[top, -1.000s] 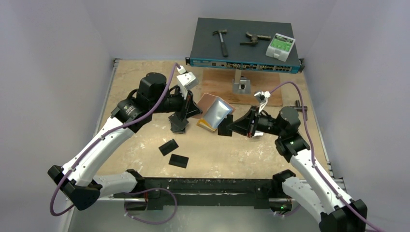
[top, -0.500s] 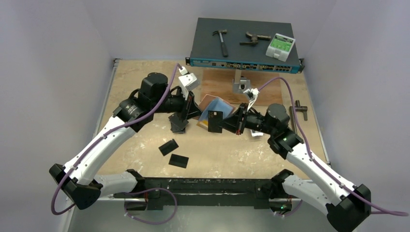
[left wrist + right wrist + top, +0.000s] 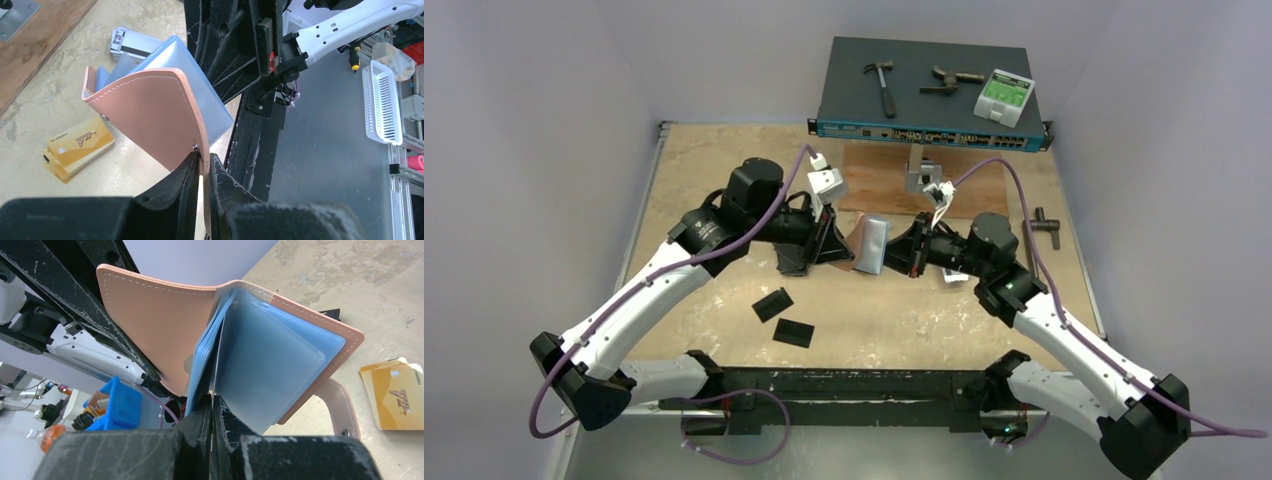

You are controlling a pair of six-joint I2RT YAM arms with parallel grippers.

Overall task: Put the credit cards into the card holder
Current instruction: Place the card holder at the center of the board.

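So the card holder (image 3: 871, 245) is held up open right between the two arms, and everything else is easiest to place off that.

The left gripper (image 3: 201, 159) is clamped tight on the bottom edge of the holder's salmon-pink cover, right by the little snap stud. The cover curves up and away from the fingers, with the blue plastic sleeves fanned out behind it.

The right gripper (image 3: 212, 402) comes in from the other side, nose to nose with the left one. Its fingers are pinched down on a thin credit card (image 3: 218, 365), seen edge-on. The card runs up between two of the sleeves, already partly inside the holder. I can't tell what colour it is from that angle. The holder's snap tab (image 3: 341, 407) hangs loose at the bottom.

The leftover cards are on the table (image 3: 724, 160):
- A small stack of gold cards (image 3: 80, 147) lies flat just beside the holder.
- A silver-grey card (image 3: 131, 44) is near the holder, on the right arm's side.
- Two black cards (image 3: 772, 303) lie well apart from the holder, toward the arm bases on the left arm's side.

Well beyond the holder, at the far edge, there's a network switch (image 3: 929, 95) with a hammer (image 3: 882, 85) lying on top.
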